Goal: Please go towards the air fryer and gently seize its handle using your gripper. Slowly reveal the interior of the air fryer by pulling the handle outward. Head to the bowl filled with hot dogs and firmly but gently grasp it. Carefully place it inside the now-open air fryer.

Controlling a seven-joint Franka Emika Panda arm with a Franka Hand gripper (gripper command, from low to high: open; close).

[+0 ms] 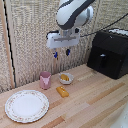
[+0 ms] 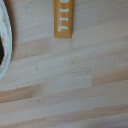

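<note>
At the exterior view's left, a large patterned plate lies flat on the wooden bench, near the front edge. Just beyond it toward the exterior view's right stands a pink cup, upright. Next comes the bowl, small, whitish and shallow, resting on the bench with the hot dogs showing as orange-yellow pieces inside it. Just in front of the bowl, apart from it, a longer orange-yellow bar lies on the wood; the wrist view shows the same bar with pale markings along its face, and a curved pale rim at one edge of that picture. Above the bowl and cup, well clear of the bench, hangs the gripper, pointing down, its two blue-tipped fingers spread apart with nothing between them. At the exterior view's far right sits the air fryer, black and boxy, its drawer front flush with the body and the handle jutting from it, untouched.
</note>
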